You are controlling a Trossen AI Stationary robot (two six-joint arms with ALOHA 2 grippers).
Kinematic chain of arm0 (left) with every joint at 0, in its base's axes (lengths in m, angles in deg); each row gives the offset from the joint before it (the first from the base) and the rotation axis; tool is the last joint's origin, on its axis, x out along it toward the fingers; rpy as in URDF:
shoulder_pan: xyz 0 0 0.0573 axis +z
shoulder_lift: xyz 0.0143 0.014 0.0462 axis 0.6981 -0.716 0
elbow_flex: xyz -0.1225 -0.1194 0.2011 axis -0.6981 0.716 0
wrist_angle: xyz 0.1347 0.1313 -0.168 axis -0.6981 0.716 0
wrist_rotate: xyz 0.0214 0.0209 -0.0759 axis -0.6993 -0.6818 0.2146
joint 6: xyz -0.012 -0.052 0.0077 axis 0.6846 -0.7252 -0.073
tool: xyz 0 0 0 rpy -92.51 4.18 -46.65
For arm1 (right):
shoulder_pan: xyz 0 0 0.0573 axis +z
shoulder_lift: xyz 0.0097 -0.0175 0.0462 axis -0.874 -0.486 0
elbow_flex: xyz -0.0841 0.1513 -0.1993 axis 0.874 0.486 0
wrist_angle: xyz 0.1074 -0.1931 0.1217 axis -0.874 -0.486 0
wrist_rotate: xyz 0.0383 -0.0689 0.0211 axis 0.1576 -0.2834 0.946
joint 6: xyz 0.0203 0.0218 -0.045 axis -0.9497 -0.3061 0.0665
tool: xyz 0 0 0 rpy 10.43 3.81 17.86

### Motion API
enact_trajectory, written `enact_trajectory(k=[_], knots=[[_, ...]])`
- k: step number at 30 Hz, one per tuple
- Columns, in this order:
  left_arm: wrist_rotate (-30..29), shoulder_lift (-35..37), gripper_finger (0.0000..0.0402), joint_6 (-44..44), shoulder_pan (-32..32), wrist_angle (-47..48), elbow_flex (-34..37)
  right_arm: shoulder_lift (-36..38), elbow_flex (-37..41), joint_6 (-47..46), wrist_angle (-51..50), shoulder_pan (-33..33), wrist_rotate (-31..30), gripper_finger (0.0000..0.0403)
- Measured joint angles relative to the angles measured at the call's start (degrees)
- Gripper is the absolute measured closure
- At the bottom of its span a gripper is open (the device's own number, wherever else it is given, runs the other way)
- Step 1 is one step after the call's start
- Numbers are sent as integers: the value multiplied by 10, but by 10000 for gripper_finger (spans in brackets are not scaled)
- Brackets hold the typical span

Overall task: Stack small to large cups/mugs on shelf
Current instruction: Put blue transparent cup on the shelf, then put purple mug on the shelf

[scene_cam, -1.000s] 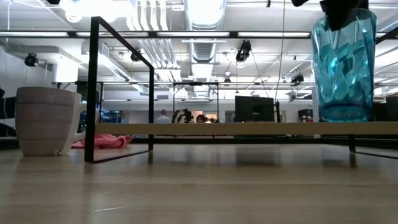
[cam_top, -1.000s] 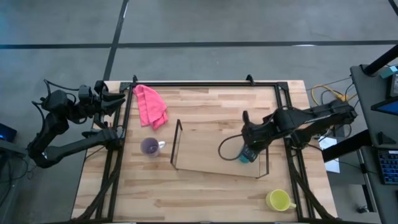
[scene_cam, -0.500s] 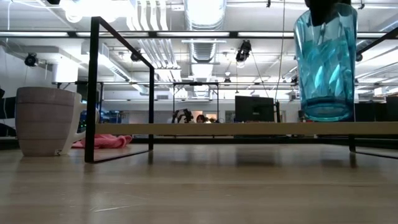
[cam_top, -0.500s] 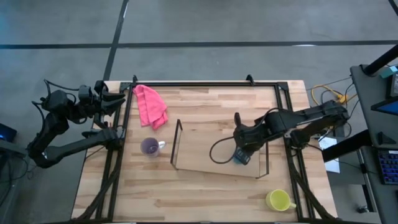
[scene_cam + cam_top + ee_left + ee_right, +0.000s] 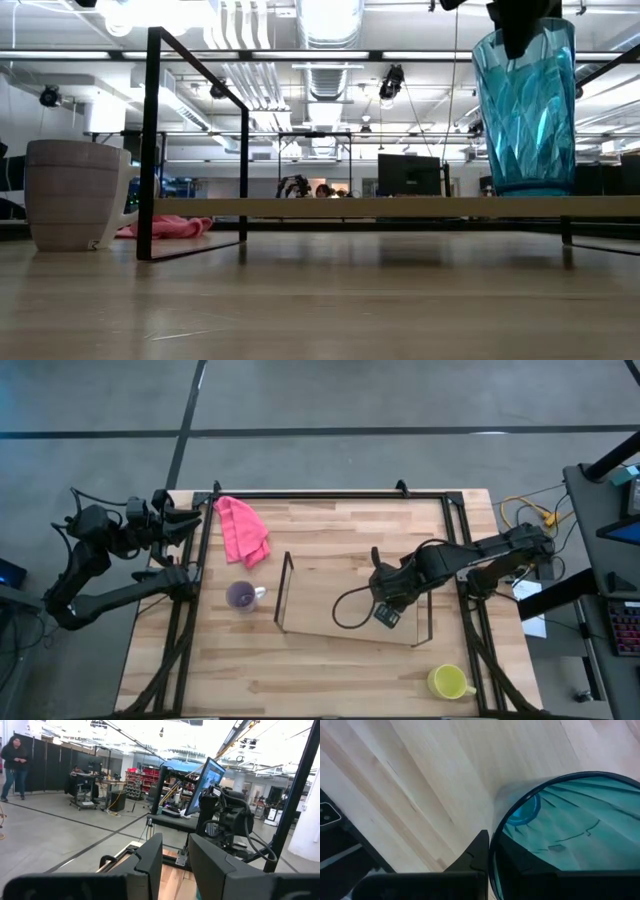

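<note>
The teal tumbler (image 5: 525,100) stands upright over the right part of the shelf's wooden panel (image 5: 400,207); it also shows from above (image 5: 388,616). My right gripper (image 5: 382,600) is shut on it from above. The purple mug (image 5: 240,596) stands on the table left of the shelf (image 5: 330,622), and shows in the low view (image 5: 75,195). The yellow mug (image 5: 447,681) stands at the near right corner. My left gripper (image 5: 185,520) waits open past the table's left edge, its fingers apart in its wrist view (image 5: 175,865). My right gripper holds the tumbler by its rim (image 5: 492,842), one finger (image 5: 475,855) outside the wall and the other inside the cup. The fingers come from above, pointing down. The tumbler hangs upright, its base at the shelf panel; whether it touches the panel, I cannot tell.
A pink cloth (image 5: 243,530) lies at the far left of the table. The shelf's black wire end frames (image 5: 150,140) rise at both ends of the panel. The table's black frame (image 5: 330,493) runs along its edges. Bare wood lies in front of the shelf.
My right gripper has carried the tumbler along the shelf toward the table's left edge and slightly toward the near edge. The tumbler has stayed upright, with its base close to the panel.
</note>
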Motion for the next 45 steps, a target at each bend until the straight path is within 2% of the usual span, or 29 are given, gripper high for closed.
enact_trajectory(k=[10, 20, 24, 28, 36, 45], knots=[[0, 0, 320, 0, 0, 0, 0, -1, 1, 13, 1, 0, 2, 387], [0, 0, 320, 0, 0, 0, 0, -6, 4, 8, -1, 0, 2, 325], [0, 0, 320, 0, 0, 0, 0, -6, 4, 8, 0, 0, -4, 313], [0, 0, 320, 0, 0, 0, 0, -6, 4, -4, 0, 0, -6, 311], [0, 0, 320, 0, 0, 0, 0, -2, 0, -13, 0, 0, 38, 321], [0, 0, 320, 0, 0, 0, 0, 0, -72, 12, -7, 1, 11, 326]])
